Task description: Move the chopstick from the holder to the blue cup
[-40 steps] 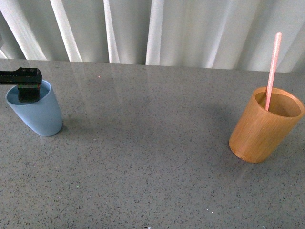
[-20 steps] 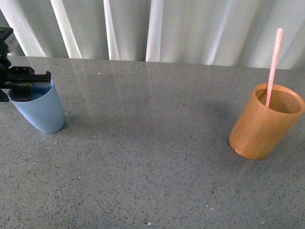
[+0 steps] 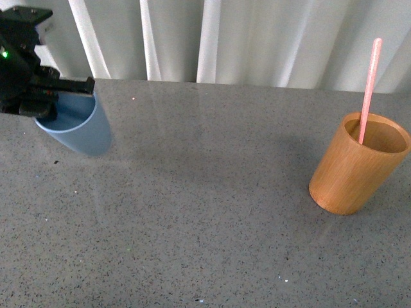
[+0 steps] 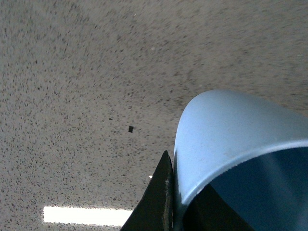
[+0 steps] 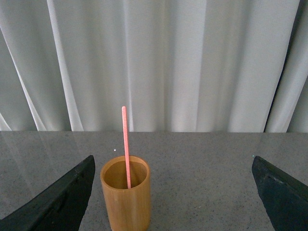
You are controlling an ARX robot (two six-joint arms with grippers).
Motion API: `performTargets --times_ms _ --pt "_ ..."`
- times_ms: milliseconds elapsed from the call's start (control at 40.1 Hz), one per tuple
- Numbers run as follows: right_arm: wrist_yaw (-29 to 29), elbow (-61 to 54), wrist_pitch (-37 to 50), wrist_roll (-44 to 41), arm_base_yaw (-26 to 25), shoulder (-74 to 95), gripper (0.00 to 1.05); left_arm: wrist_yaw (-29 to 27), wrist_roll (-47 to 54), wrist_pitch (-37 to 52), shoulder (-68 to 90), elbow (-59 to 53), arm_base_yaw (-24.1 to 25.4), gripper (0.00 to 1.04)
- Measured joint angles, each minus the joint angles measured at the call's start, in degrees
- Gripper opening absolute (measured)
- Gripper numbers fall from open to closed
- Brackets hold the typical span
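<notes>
At the far left of the front view my left gripper (image 3: 54,96) is shut on the rim of the light-blue cup (image 3: 82,131), holding it lifted and tilted above the table. The left wrist view shows the blue cup (image 4: 231,139) close up, with one dark finger (image 4: 156,202) pressed against its outer wall. The pink-red chopstick (image 3: 368,86) stands leaning in the orange-brown wooden holder (image 3: 353,168) at the right. In the right wrist view the holder (image 5: 126,197) and chopstick (image 5: 125,144) stand ahead of my open right gripper (image 5: 175,192), nearer its left finger, untouched.
The grey speckled table (image 3: 205,212) stretches between cup and holder. A white pleated curtain (image 3: 257,38) hangs along its far edge. A small dark speck (image 4: 130,128) lies on the table near the cup.
My left gripper has lifted the blue cup off the table and carried it up and to the right, tilting it. The holder and chopstick have not moved.
</notes>
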Motion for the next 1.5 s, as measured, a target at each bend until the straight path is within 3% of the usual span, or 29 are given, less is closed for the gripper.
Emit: performTargets --times_ms 449,723,947,1271,1496 --pt "0.0 0.0 0.0 0.0 0.0 0.0 0.95 2.0 5.8 -7.6 -7.4 2.8 -15.0 0.03" --pt "0.0 0.0 0.0 0.0 0.0 0.0 0.95 1.4 5.4 -5.8 -5.2 2.3 -24.5 0.03" --pt "0.0 0.0 0.0 0.0 0.0 0.0 0.95 -0.3 3.9 -3.4 3.0 2.3 -26.9 0.03" --pt "0.0 0.0 0.0 0.0 0.0 0.0 0.95 -0.8 3.9 -2.7 7.0 3.6 -25.6 0.04" --pt "0.0 0.0 0.0 0.0 0.0 0.0 0.95 0.9 2.7 -2.8 6.8 4.7 -23.5 0.43"
